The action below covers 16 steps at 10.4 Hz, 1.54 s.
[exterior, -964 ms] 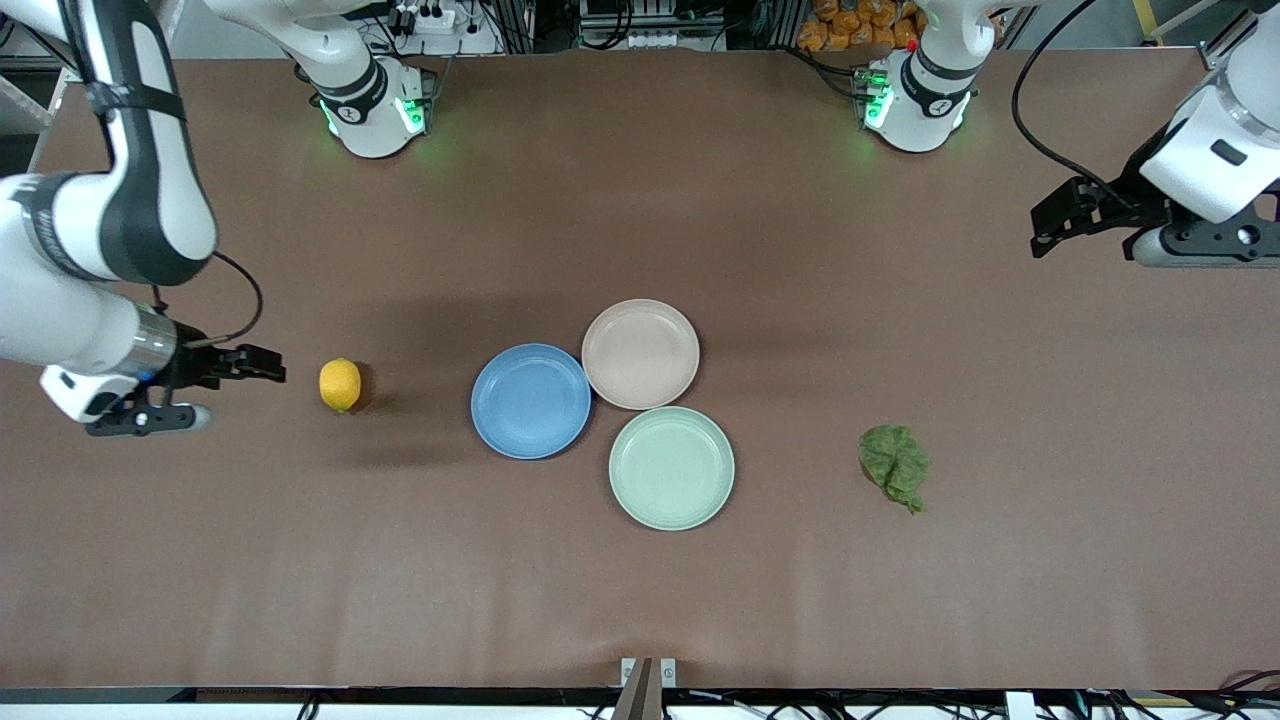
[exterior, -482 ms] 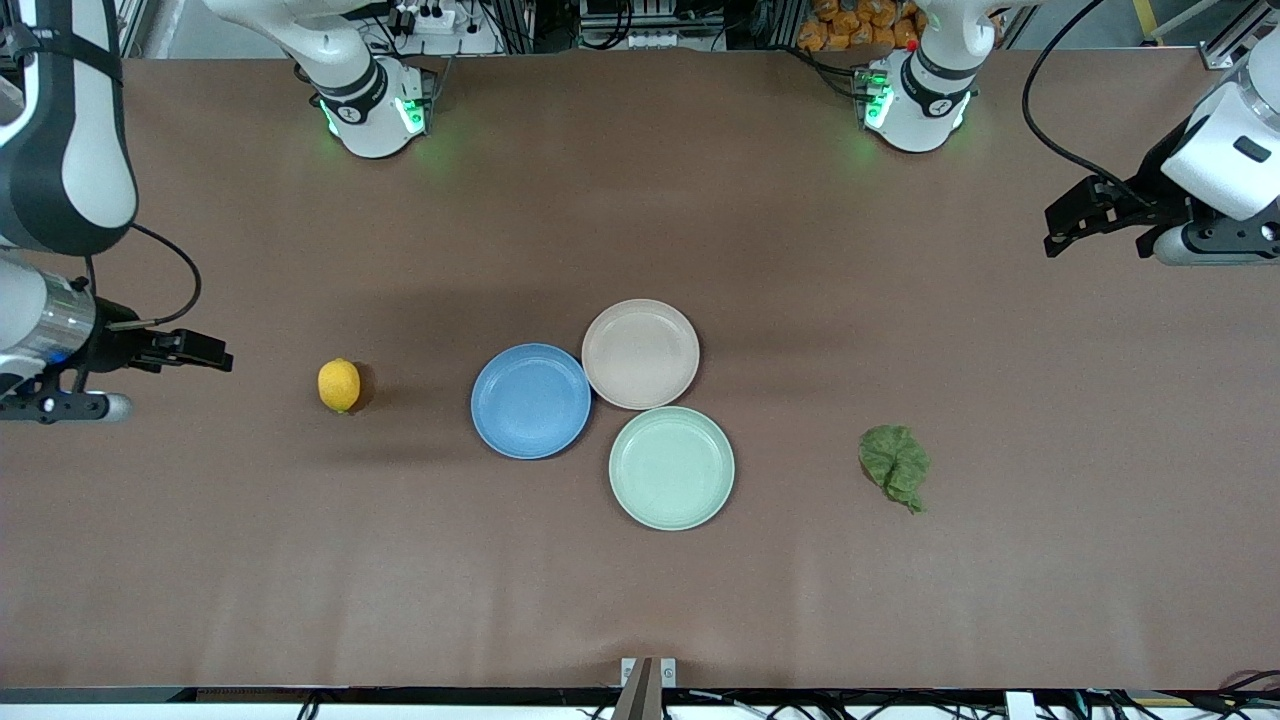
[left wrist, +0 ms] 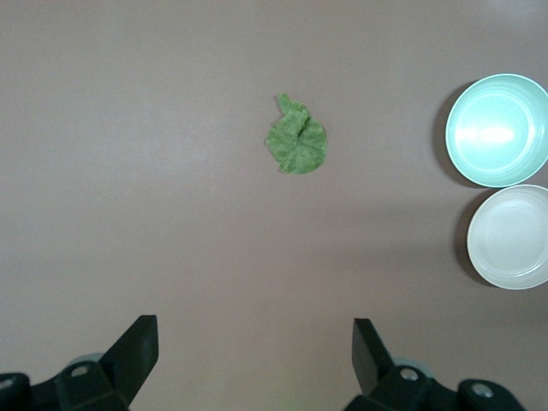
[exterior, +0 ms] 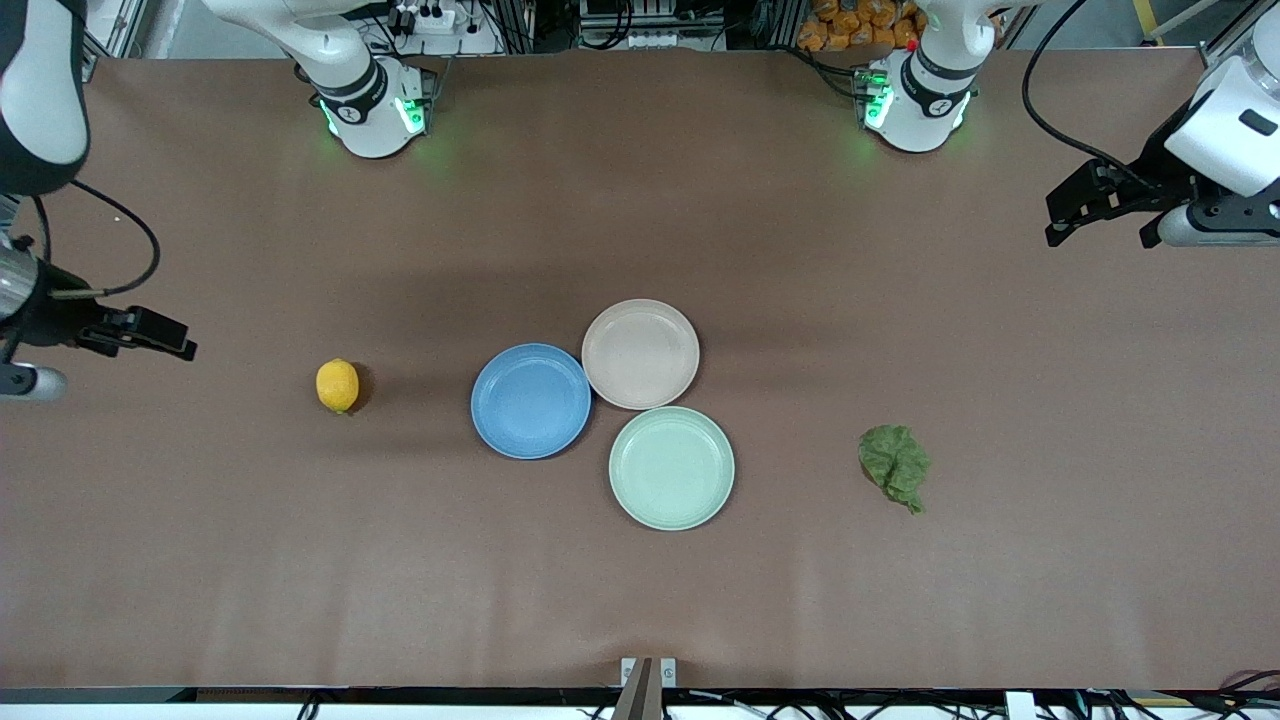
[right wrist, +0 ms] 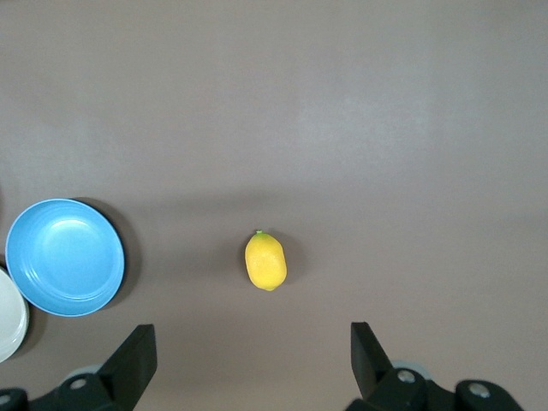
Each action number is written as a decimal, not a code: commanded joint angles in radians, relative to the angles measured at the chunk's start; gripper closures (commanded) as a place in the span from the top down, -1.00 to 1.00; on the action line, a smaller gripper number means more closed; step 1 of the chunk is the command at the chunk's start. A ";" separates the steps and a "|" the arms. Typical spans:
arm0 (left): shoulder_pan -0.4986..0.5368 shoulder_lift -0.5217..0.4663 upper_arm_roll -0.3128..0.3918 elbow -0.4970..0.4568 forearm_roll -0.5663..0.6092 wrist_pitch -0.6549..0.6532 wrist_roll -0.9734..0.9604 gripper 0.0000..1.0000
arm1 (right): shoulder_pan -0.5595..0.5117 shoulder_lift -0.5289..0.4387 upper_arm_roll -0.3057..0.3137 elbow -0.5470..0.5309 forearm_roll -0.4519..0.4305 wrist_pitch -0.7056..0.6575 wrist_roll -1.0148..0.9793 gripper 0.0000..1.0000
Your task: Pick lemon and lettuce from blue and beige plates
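Observation:
The lemon [exterior: 338, 385] lies on the bare table toward the right arm's end, off the plates; it also shows in the right wrist view [right wrist: 265, 260]. The lettuce [exterior: 894, 464] lies on the bare table toward the left arm's end, and in the left wrist view [left wrist: 296, 142]. The blue plate [exterior: 530, 401] and the beige plate [exterior: 640, 353] are empty and touch mid-table. My right gripper [exterior: 165, 336] is open and empty, up over the table's end, apart from the lemon. My left gripper [exterior: 1075, 205] is open and empty, over the other end, well away from the lettuce.
A mint-green plate [exterior: 671, 467] sits empty, nearer the front camera than the beige plate and touching it. The two arm bases [exterior: 372, 105] [exterior: 912, 100] stand along the table's edge farthest from the front camera.
My right gripper has drawn back from the lemon toward the table's end and risen. My left gripper has shifted slightly outward and up. Lemon, lettuce and plates have not moved.

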 commanded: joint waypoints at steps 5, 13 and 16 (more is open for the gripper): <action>0.007 -0.013 -0.006 -0.002 -0.021 -0.001 0.006 1.00 | 0.023 -0.079 0.032 0.052 -0.032 -0.115 0.101 1.00; 0.007 -0.011 -0.007 -0.002 -0.023 -0.001 0.006 1.00 | 0.024 -0.099 0.104 0.078 -0.098 -0.135 0.114 1.00; 0.004 -0.011 -0.009 -0.002 -0.024 -0.001 0.006 1.00 | 0.023 -0.096 0.102 0.094 -0.098 -0.137 0.114 1.00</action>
